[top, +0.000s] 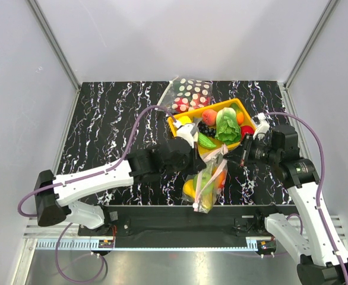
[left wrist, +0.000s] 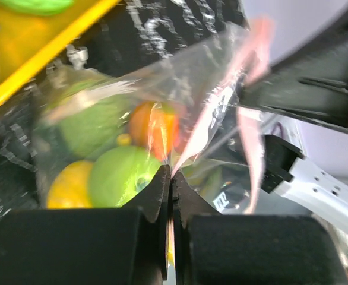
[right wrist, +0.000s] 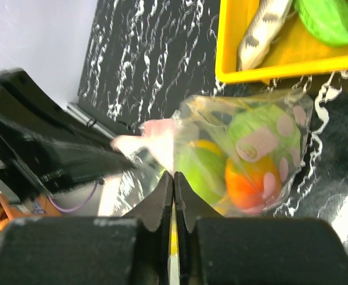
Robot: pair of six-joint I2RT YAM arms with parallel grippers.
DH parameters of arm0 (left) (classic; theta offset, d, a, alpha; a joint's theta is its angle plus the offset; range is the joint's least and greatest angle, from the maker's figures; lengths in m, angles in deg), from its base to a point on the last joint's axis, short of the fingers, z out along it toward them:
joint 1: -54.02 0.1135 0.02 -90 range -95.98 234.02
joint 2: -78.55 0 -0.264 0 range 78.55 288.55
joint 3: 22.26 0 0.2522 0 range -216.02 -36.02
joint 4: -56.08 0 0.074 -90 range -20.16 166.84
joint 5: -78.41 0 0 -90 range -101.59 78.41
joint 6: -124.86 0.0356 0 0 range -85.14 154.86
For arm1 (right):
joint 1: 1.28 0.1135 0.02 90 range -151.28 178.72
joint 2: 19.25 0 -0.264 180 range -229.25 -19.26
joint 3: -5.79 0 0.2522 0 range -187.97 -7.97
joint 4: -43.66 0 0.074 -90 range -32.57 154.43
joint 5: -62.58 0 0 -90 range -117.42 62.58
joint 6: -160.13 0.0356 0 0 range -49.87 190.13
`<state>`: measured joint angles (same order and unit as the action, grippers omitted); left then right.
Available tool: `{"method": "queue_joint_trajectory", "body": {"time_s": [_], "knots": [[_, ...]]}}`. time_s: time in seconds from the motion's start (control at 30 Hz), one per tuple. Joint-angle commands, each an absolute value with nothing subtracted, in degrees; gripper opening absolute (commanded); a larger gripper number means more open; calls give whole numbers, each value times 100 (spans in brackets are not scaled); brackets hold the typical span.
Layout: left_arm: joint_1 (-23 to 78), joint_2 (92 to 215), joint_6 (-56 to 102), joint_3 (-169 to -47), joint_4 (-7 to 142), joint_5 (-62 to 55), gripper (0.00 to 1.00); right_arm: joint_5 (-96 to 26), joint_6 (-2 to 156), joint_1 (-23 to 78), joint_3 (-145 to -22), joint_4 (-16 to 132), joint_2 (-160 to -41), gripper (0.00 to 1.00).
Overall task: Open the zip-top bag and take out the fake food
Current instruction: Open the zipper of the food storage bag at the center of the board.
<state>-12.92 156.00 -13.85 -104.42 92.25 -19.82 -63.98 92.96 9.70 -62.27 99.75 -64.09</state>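
Left gripper (left wrist: 171,176) and right gripper (right wrist: 174,176) each clamp the zip-top bag (left wrist: 144,83), apparently to part its zip; fake food (left wrist: 119,175) lies ahead of both.

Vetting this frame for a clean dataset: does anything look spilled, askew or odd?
Nothing spilled or damaged. The zip-top bag is pinched at its top by the left gripper and right gripper, fake food still inside.
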Motion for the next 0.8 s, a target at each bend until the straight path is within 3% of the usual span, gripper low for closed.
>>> {"method": "queue_joint_trajectory", "body": {"time_s": [0.0, 0.2, 0.47, 0.77], "knots": [[-1251, 15194, -1682, -10492, 9646, -2793, 0, -6311, 8982, 988, -6430, 10444, -6250, 7], [-1251, 15229, -1726, -10764, 10165, -3312, 0, -6092, 8894, 988, -6571, 10892, -6188, 4], [-1251, 15036, -1621, -11133, 10640, -3822, 0, -4554, 8754, 988, -7291, 11762, -6232, 0], [-1295, 15510, -997, -11599, 10386, -2979, 0, -3947, 8577, 988, -7705, 12018, -6513, 2]]}}
